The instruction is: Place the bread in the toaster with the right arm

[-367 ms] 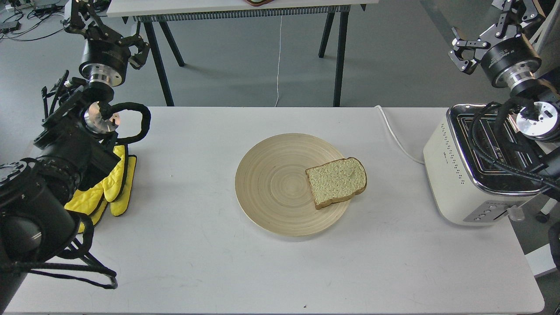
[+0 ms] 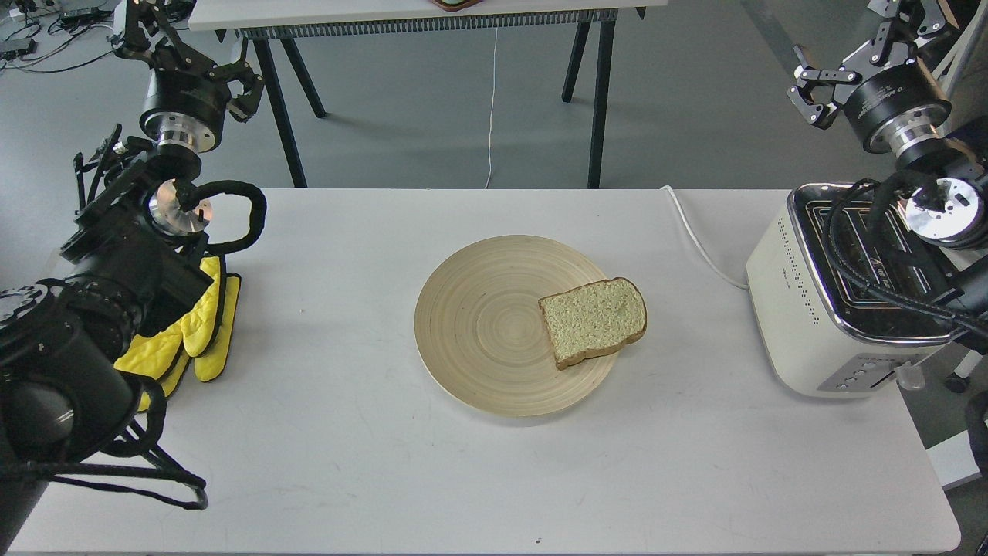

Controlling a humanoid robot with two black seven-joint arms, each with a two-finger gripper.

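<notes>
The bread (image 2: 593, 320), a tan slice with a brown crust, lies flat on the right edge of a round wooden plate (image 2: 482, 324) at the table's middle. The cream-white toaster (image 2: 803, 309) with a chrome top stands at the table's right edge, its slots partly hidden by my right arm's cables. My right gripper (image 2: 861, 55) is raised high behind the toaster, far from the bread, its fingers spread and empty. My left gripper (image 2: 189, 55) is raised at the far left, fingers spread and empty.
Yellow oven mitts (image 2: 202, 332) lie at the table's left edge under my left arm. The toaster's white cord (image 2: 698, 239) runs over the table's back right. Another table's black legs (image 2: 600, 100) stand behind.
</notes>
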